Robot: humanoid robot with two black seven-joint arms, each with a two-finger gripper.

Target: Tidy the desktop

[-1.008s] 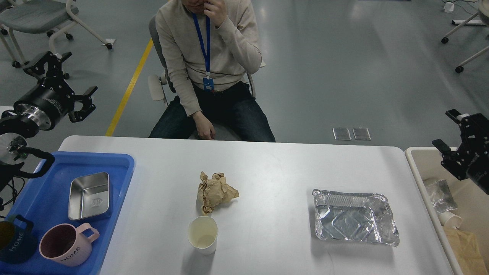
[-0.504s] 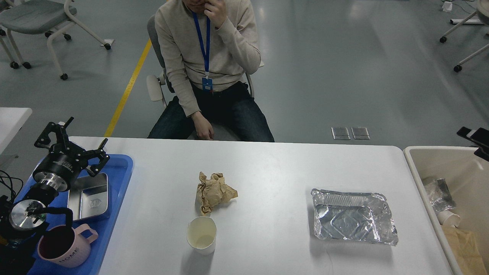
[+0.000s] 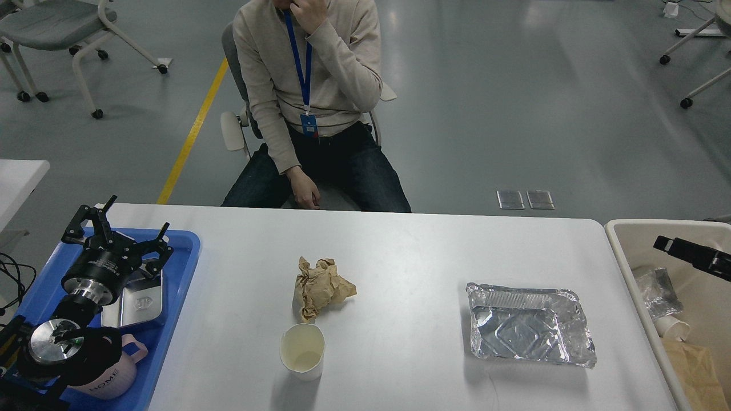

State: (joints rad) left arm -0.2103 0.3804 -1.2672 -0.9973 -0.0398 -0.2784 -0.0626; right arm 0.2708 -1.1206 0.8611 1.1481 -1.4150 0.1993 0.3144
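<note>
Crinkled shiny foil tray (image 3: 530, 324)

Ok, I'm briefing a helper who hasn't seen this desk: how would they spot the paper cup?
Start at the large white rectangular desktop. Near its front edge, left of centre, stands the small cream paper cup, upright and open, just in front of the crumpled brown paper wad. It is the only round, upright thing on the bare tabletop.

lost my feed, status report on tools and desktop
Left tool open over blue tray, empty. Right tool over beige bin, state unclear. Desktop holds crumpled paper, paper cup, foil tray.
</note>
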